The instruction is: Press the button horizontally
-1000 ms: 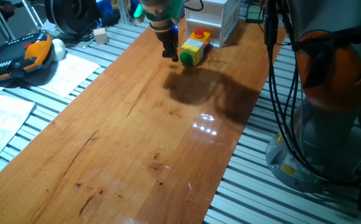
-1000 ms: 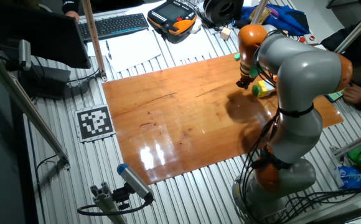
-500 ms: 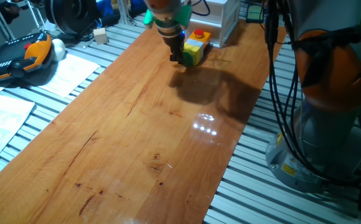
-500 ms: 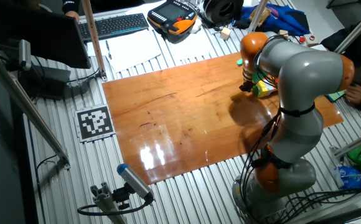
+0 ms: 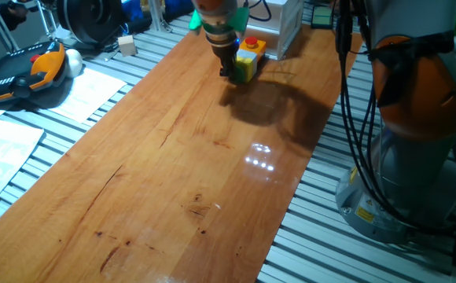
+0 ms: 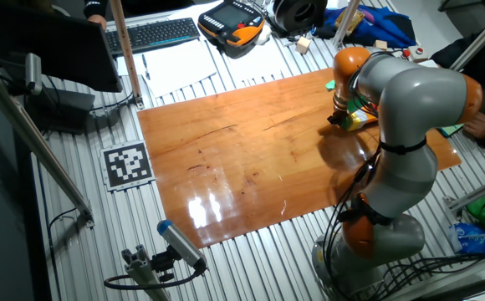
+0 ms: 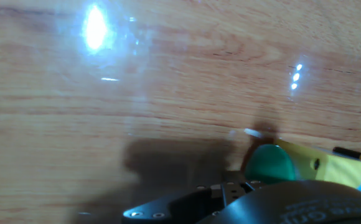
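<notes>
The green dome button [image 7: 269, 163] sits on the side of its small yellow box [image 7: 330, 171], facing sideways just above the wooden tabletop [image 5: 173, 173]. In the hand view it lies close in front of my hand, right of centre. My gripper [image 5: 229, 69] stands low at the far end of the table, right against the button side of the yellow box [image 5: 246, 66], and hides the button in that view. In the other fixed view my gripper [image 6: 340, 117] touches the yellow box [image 6: 358, 122]. No view shows whether the fingertips have a gap.
A second yellow box with a red button [image 5: 251, 42] stands just behind, next to a white box [image 5: 279, 22]. My arm's base [image 5: 413, 157] and cables are to the right. A teach pendant [image 5: 23, 72] and papers [image 5: 86, 90] lie left of the table.
My gripper has moved sideways toward the yellow box, closing the gap, and now covers the green button in the fixed view. The box looks unmoved.
</notes>
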Available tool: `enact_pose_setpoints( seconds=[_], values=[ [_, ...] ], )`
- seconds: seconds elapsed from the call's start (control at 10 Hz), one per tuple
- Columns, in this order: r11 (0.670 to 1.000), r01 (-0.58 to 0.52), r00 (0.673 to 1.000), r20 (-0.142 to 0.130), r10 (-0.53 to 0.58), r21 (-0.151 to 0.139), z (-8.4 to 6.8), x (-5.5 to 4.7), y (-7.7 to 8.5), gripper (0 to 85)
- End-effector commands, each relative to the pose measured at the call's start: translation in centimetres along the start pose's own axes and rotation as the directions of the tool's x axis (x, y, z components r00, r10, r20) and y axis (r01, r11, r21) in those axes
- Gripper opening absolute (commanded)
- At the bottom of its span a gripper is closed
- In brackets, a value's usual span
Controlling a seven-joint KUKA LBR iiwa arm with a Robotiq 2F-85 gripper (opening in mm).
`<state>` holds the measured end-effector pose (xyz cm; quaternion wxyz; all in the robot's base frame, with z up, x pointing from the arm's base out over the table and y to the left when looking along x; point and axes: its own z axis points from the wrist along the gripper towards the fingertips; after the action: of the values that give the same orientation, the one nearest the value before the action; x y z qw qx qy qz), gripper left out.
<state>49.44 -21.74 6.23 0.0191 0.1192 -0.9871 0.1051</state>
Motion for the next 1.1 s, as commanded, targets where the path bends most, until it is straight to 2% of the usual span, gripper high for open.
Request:
enact_pose_setpoints(
  seconds=[0.0, 0.2, 0.5, 0.9, 1.0],
  values=[
    [1.0, 0.001, 1.0, 0.002, -0.001, -0.002, 0.0, 0.0, -0.1, 0.0],
    [1.0, 0.004, 1.0, 0.0, -0.004, 0.007, 0.0, 0.1, -0.3, 0.0],
    [1.0, 0.019, 1.0, 0.009, -0.019, 0.007, 0.2, 0.3, -1.6, 0.0],
    [1.0, 0.025, 1.0, 0.019, -0.025, 0.013, 0.5, 0.6, -1.9, 0.0],
    [1.0, 0.024, 0.999, 0.021, -0.024, 0.002, 0.4, 0.5, -1.7, 0.0]
  ],
)
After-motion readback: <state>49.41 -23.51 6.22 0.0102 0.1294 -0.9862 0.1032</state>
